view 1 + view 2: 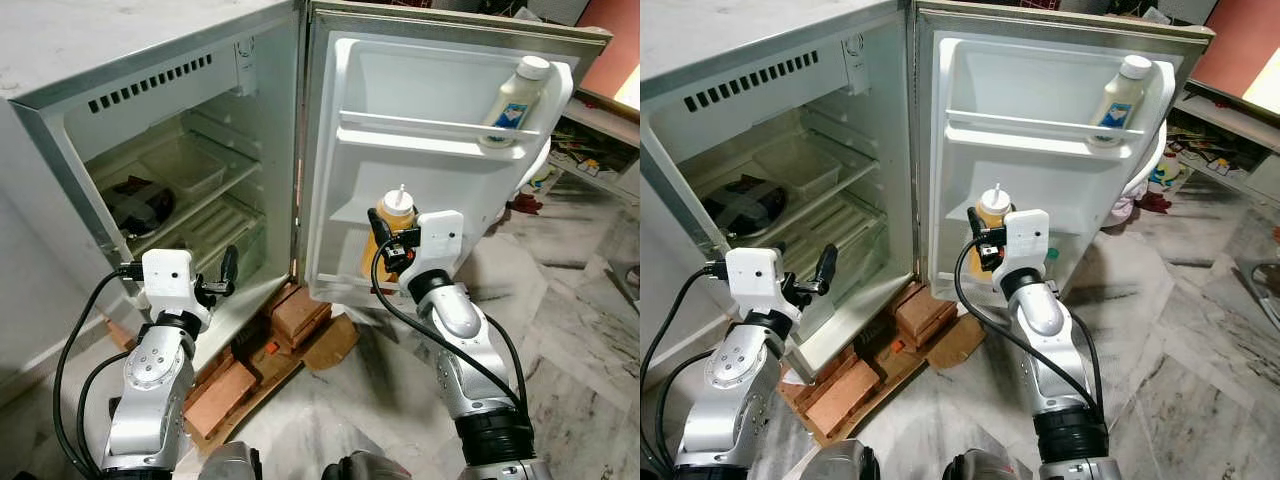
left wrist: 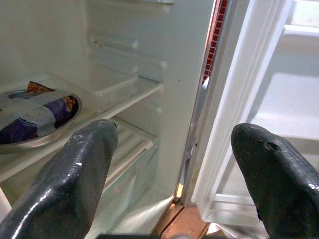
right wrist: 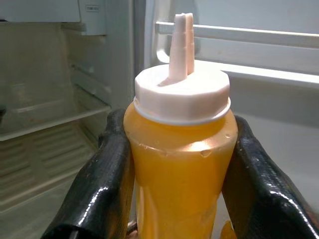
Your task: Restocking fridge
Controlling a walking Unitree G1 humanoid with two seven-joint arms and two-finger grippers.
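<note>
A small fridge (image 1: 60, 140) stands open, its door (image 1: 430, 170) swung to the right. My right gripper (image 1: 385, 238) is shut on a yellow squeeze bottle (image 3: 179, 164) with a white nozzle cap, held upright in front of the lower door shelf (image 1: 345, 285). A white mayonnaise bottle (image 1: 518, 95) stands in the upper door rack. My left gripper (image 1: 228, 272) is open and holds nothing, close to the fridge's lower front edge. A metal plate with wrapped food (image 2: 35, 117) and a clear plastic container (image 2: 102, 82) sit on the fridge's shelf.
The fridge rests on bricks (image 1: 300, 312) and cardboard (image 1: 325, 345) on a marble floor (image 1: 570, 330). Shelving with clutter (image 1: 590, 150) stands at the far right behind the door.
</note>
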